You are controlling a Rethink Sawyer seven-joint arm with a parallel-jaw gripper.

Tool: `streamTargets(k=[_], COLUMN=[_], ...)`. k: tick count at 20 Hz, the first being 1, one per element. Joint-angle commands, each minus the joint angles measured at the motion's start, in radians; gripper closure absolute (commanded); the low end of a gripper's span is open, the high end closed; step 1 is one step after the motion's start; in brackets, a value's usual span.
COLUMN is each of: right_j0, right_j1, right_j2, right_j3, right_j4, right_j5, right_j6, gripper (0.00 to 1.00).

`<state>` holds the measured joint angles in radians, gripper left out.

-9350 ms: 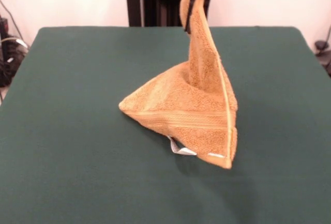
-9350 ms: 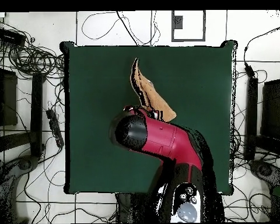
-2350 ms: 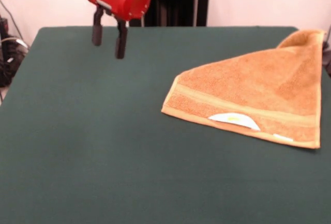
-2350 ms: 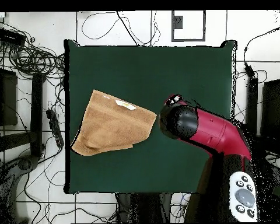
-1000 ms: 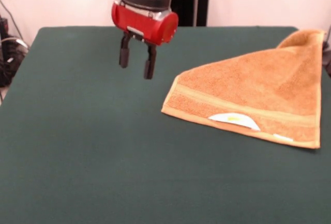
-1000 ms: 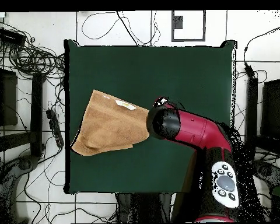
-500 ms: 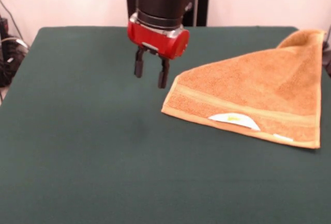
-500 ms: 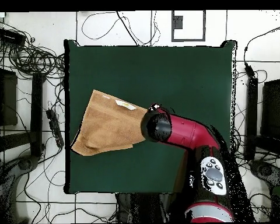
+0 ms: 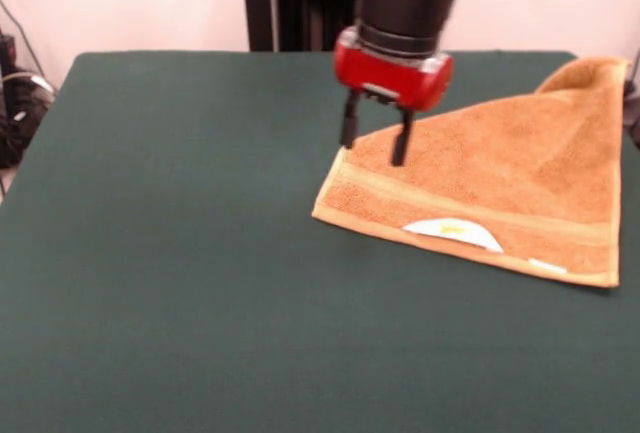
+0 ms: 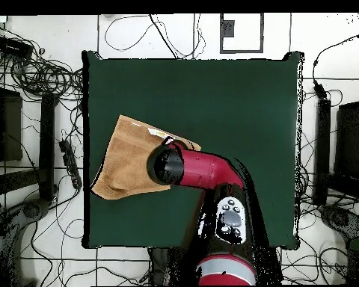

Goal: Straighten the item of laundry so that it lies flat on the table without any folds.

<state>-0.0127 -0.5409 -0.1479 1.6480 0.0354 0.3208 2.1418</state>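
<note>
The tool (image 9: 375, 141) is hovering parted and empty over the soft, limp towel (image 9: 500, 188), which is lying folded near the table (image 9: 160, 253) edge, so pinching a loose corner seems best.

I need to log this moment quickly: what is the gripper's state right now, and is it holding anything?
Gripper: open, holding nothing; its jaws hang apart above the near-left part of the towel.
</note>
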Motion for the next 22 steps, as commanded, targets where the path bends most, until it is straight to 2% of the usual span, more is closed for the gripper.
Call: streamTargets(k=[1, 4, 9, 17, 22], right_j0=[0.075, 0.103, 0.098, 0.079, 0.03], right_j1=[0.014, 0.071, 0.164, 0.096, 0.029], right_j2=[0.017, 0.01, 0.033, -0.006, -0.025], right_j3=[0.059, 0.052, 0.033, 0.008, -0.037], right_j4=[0.093, 0.116, 0.152, 0.139, 0.105], right_j5=[0.029, -0.019, -0.126, -0.008, 0.106], right_j6=[0.26, 0.275, 0.266, 0.182, 0.094], gripper=[0.0, 0.0, 0.0, 0.0, 0.0])
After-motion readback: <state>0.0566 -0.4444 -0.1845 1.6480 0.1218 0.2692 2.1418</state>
